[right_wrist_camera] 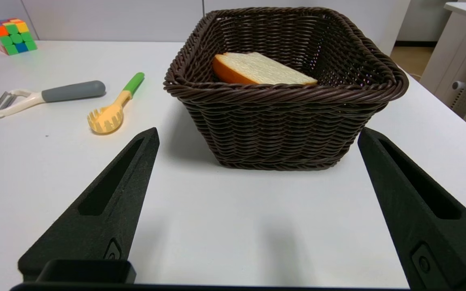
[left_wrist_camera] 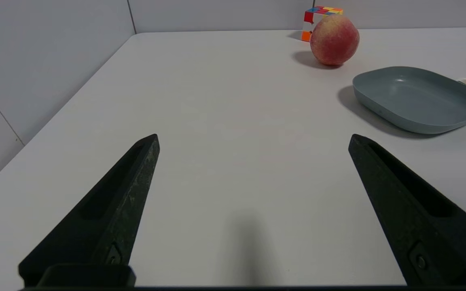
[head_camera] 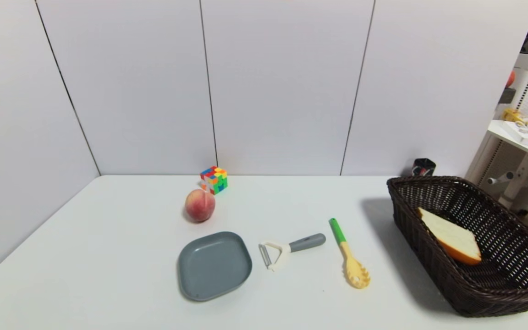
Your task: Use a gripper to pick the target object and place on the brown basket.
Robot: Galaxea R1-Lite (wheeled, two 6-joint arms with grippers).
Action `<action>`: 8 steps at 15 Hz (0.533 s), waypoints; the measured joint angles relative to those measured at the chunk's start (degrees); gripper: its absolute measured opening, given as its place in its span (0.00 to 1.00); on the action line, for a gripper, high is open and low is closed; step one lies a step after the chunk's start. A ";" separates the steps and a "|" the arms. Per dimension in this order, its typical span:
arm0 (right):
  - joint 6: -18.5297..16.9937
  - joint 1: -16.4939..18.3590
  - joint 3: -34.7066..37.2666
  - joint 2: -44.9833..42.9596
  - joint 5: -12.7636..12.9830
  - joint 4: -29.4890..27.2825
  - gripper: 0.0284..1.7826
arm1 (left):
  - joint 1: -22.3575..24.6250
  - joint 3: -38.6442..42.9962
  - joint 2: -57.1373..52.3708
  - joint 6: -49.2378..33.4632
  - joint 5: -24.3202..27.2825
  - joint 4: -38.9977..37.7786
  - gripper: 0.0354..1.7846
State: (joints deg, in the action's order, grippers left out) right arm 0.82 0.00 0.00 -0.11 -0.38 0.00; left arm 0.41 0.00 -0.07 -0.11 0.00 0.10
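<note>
The slice of white bread with an orange-brown crust lies tilted inside the dark brown wicker basket at the table's right. It also shows in the right wrist view, inside the basket. My right gripper is open and empty, low over the bare table in front of the basket. My left gripper is open and empty over the bare left part of the table. Neither arm shows in the head view.
A grey rounded-square plate, a peach, a colour cube, a grey-handled peeler and a yellow pasta spoon with a green handle lie mid-table. White wall panels stand behind. A white shelf unit stands at the right.
</note>
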 joint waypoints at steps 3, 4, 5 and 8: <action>0.00 -0.02 0.00 0.00 -0.02 0.00 0.95 | 0.00 0.00 0.00 -0.02 0.00 0.00 0.94; 0.02 -0.02 0.00 0.00 -0.04 0.00 0.95 | 0.00 0.00 0.00 0.00 0.02 0.00 0.94; 0.04 -0.02 0.00 0.00 -0.04 0.00 0.95 | 0.00 0.00 0.00 0.00 0.00 0.00 0.94; 0.02 0.00 0.00 0.00 -0.02 0.00 0.95 | 0.00 0.00 0.00 -0.02 0.00 0.00 0.94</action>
State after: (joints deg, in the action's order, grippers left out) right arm 0.84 0.00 0.00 -0.11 -0.40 0.00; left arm 0.41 0.00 -0.07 -0.13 0.00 0.10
